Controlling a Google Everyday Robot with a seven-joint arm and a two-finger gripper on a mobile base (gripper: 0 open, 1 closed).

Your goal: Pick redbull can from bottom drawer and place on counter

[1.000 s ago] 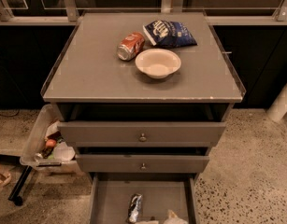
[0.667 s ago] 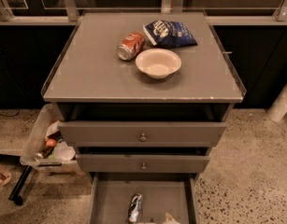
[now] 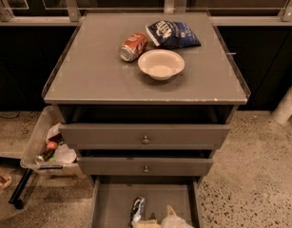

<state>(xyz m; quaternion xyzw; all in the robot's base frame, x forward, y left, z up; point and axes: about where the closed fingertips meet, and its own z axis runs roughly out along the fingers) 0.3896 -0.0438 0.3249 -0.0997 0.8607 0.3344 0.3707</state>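
**Redbull can (image 3: pixel 137 210) lying in open bottom drawer (image 3: pixel 112 203)**

Bare drawer floor is seen left of the can. Just right of it, the gripper (image 3: pixel 173 220) is cut by the frame's edge; its state cannot be told. Beyond the can, the counter's (image 3: pixel 98 75) front strip is left open, with the bowl (image 3: pixel 160 64), soda can (image 3: pixel 133 47) and chip bag (image 3: pixel 173 33) grouped rearward.

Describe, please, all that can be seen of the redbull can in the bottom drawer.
The redbull can is slim and silvery with dark markings, and looks like shiny metal. It appears to lie on its side on the flat floor of the open bottom drawer, near the middle, its length running roughly front to back. The picture's lower edge hides its near end. The gripper shows as a pale shape just right of the can; whether they touch cannot be told.
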